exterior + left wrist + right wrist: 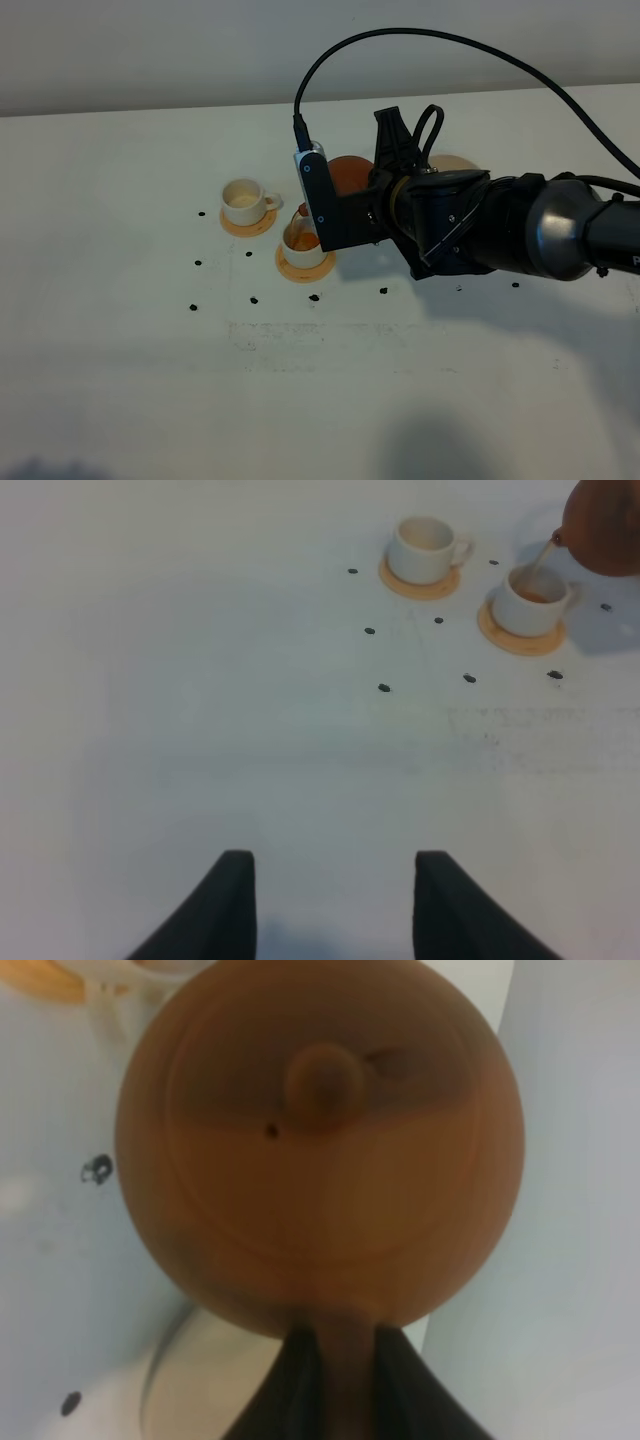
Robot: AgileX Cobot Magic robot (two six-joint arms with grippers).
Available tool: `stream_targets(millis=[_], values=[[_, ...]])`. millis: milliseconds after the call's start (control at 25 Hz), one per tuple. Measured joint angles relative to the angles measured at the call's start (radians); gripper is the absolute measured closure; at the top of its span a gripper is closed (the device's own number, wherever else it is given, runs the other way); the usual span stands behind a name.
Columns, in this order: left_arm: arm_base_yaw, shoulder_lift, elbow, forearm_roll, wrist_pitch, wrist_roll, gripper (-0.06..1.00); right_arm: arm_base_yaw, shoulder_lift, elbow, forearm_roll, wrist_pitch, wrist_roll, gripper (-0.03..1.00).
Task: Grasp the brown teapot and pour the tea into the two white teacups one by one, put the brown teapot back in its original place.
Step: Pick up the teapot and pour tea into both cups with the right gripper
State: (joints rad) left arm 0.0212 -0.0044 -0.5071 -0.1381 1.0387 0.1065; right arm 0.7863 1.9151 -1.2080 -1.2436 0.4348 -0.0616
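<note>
At handle end: right gripper (pixel 335 1380) pinched tight on loop handle of squat reddish-brown clay teapot (pixel 348 172), lid knob facing wrist cam. Holds pot off table, tipped spout-down over nearer small white cylindrical teacup (pixel 530 600), so thin stream of dark reddish tea (pixel 545 560) lands inside rim, not on round orange-tan coaster (pixel 520 638) beneath. Prob. mid-pour, 1st cup. 2nd matching white teacup (pixel 428 548), near on own coaster, looks pale inside, likely unfilled. Round cream saucer (pixel 455 163) partly hidden behind forearm, free for pot's return. Left gripper (pixel 335 900) spread wide, empty, well apart over bare white tabletop (pixel 120 380), clear of pour. Lots of open room front & left; far table edge well behind saucer. Spout close to cup rim: nudge risk on shift to 2nd cup.
</note>
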Motion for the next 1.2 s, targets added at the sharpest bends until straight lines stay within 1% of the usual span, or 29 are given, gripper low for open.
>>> stream_targets(millis=[1200], values=[[0.0,0.0,0.0,0.0,0.0,-0.001,0.52,-0.001,0.0,0.0,-0.023,0.041,-0.021,0.87]])
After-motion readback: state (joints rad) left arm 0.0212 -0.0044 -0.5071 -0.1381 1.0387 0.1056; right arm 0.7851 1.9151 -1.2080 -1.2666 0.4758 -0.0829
